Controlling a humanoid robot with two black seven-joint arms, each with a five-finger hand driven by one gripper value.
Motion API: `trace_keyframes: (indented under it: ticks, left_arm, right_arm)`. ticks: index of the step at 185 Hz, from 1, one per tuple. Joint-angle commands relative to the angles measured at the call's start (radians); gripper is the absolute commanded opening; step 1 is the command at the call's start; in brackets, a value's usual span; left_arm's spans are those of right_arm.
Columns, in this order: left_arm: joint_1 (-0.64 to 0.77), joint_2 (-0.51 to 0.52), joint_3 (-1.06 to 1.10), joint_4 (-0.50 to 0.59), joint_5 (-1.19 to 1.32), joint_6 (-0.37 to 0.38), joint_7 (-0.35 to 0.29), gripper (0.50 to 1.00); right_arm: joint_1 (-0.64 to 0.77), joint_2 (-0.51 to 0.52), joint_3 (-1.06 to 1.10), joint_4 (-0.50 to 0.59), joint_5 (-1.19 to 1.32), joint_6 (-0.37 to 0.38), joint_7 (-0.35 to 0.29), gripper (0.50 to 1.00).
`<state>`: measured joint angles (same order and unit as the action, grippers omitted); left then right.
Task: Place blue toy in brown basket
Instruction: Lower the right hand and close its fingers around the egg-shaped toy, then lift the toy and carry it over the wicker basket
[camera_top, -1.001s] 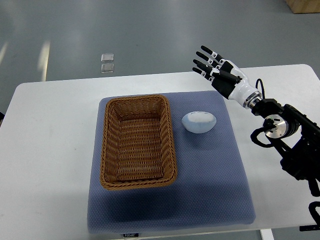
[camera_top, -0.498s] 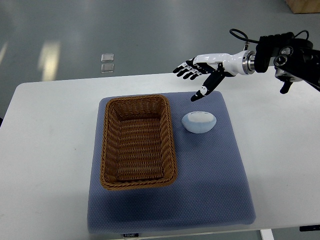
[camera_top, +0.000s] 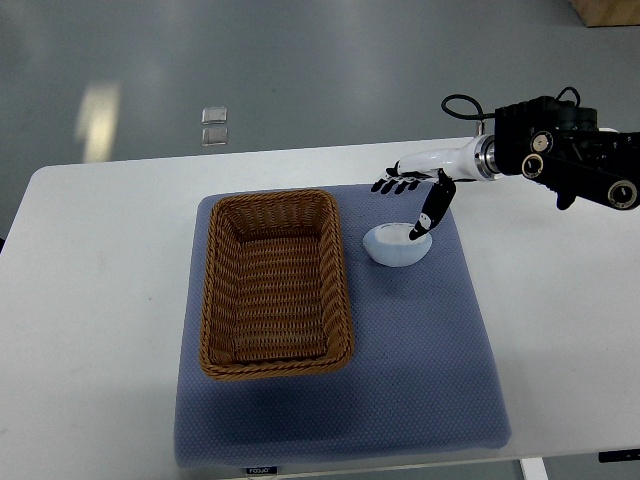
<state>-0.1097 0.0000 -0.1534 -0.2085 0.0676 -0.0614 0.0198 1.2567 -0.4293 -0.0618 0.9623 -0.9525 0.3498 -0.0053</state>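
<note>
Right hand (camera_top: 415, 195) has dropped onto the blue toy (camera_top: 396, 247)

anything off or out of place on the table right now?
Nothing stands out. The brown basket sits upright and empty on the blue mat, the blue toy lies intact beside it, and the right hand is open just above the toy.

A white table (camera_top: 100, 300) with rounded corners stands on a grey, glossy floor (camera_top: 300, 70). A soft streak of light (camera_top: 97, 120) reflects off the floor beyond the table's far left corner, near two small pale squares (camera_top: 214, 126).
</note>
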Motion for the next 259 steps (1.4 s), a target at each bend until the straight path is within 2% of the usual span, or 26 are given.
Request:
trace_keyframes:
  ticks: [1, 25, 86, 98, 116, 119, 121, 128, 144, 177, 205, 234, 259]
  left_arm:
    - [0.001, 0.000, 0.000, 0.000, 0.000, 0.000, 0.000, 1.000]
    - [-0.001, 0.000, 0.002, 0.001, 0.000, 0.000, 0.000, 1.000]
    - [0.001, 0.000, 0.002, 0.004, 0.000, 0.000, 0.000, 1.000]
    - [0.001, 0.000, 0.002, 0.004, 0.000, 0.000, 0.000, 1.000]
    - [0.001, 0.000, 0.000, 0.006, 0.000, 0.000, 0.000, 1.000]
    - [0.001, 0.000, 0.000, 0.006, 0.000, 0.000, 0.000, 1.000]
    - [0.001, 0.000, 0.000, 0.006, 0.000, 0.000, 0.000, 1.000]
    - [0.001, 0.000, 0.000, 0.008, -0.002, 0.000, 0.000, 1.000]
    - [0.001, 0.000, 0.000, 0.008, 0.000, 0.000, 0.000, 1.000]
    - [0.001, 0.000, 0.000, 0.011, 0.000, 0.000, 0.000, 1.000]
    - [0.001, 0.000, 0.002, 0.011, 0.000, 0.000, 0.000, 1.000]
    - [0.001, 0.000, 0.000, 0.011, -0.002, 0.000, 0.000, 1.000]
    - [0.001, 0.000, 0.000, 0.011, -0.002, 0.000, 0.000, 1.000]
  right_arm:
    - [-0.028, 0.003, 0.002, 0.003, 0.003, -0.032, -0.001, 0.891]
    - [-0.060, 0.020, 0.004, 0.004, 0.006, -0.071, -0.001, 0.891]
    - [-0.122, 0.055, 0.005, 0.003, -0.006, -0.104, 0.001, 0.883]
    - [-0.128, 0.057, 0.004, 0.003, -0.008, -0.110, 0.001, 0.840]
    - [-0.131, 0.055, 0.000, 0.001, -0.009, -0.124, 0.001, 0.738]
    - [-0.132, 0.057, 0.000, 0.001, -0.011, -0.127, 0.001, 0.707]
    - [-0.132, 0.057, 0.000, 0.001, -0.011, -0.127, 0.001, 0.707]
    - [-0.134, 0.057, -0.003, 0.001, -0.011, -0.133, 0.001, 0.646]
    - [-0.134, 0.055, -0.003, 0.000, -0.011, -0.140, 0.001, 0.572]
    - [-0.119, 0.035, 0.002, 0.001, -0.002, -0.147, 0.002, 0.502]
    - [-0.063, 0.001, 0.007, 0.012, 0.008, -0.129, 0.004, 0.500]
    - [0.043, -0.048, 0.005, 0.107, 0.038, -0.094, 0.004, 0.500]
    - [0.098, -0.035, 0.004, 0.154, 0.113, -0.087, 0.007, 0.500]
